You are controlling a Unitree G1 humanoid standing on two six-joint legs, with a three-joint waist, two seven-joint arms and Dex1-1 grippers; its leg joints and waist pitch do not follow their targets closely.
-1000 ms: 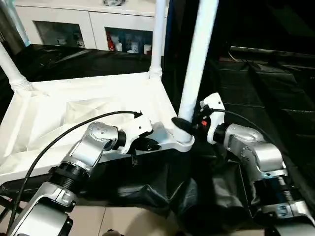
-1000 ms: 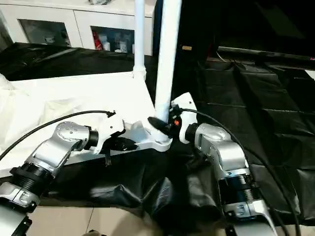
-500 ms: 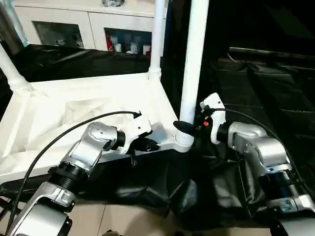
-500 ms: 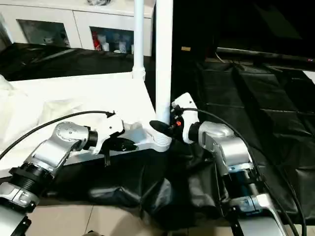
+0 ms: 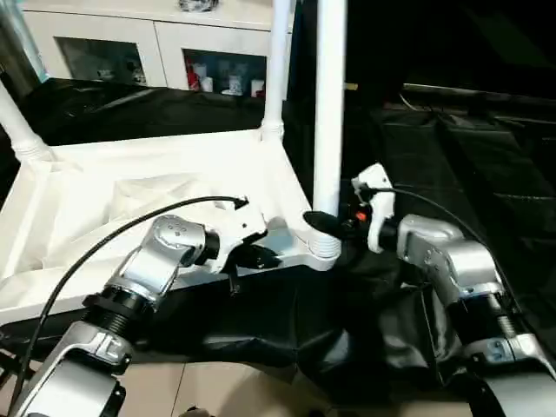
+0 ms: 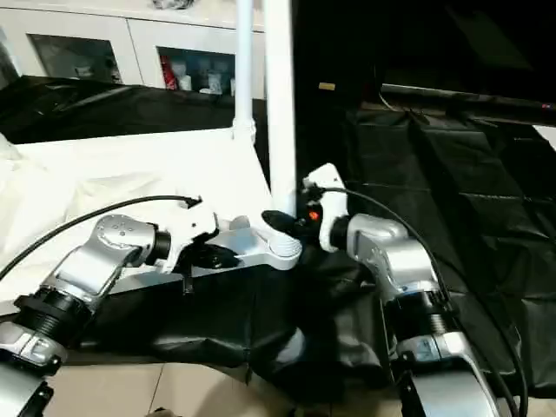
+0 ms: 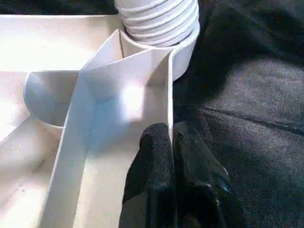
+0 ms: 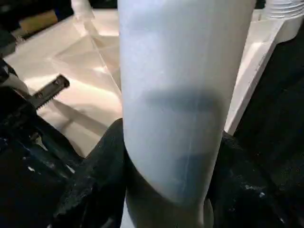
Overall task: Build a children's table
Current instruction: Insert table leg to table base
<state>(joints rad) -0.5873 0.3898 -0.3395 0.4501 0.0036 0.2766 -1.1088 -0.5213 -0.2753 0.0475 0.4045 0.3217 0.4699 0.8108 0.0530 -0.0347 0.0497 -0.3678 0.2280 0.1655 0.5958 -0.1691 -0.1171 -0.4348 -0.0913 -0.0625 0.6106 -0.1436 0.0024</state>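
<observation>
The tabletop (image 5: 156,187) lies underside up on black sheeting, three legs standing in its corner sockets. The right tool (image 5: 334,228) is clenched around the near leg (image 5: 328,113) just above its ribbed socket (image 5: 321,248). The left tool (image 7: 173,156) pinches the tabletop's rim beside that socket. The leg looks upright, though how deep it sits is hard to judge. If the right tool lets go before the leg is fully seated, it could lean and topple. If the left tool slips, the tabletop may slide on the sheeting.
</observation>
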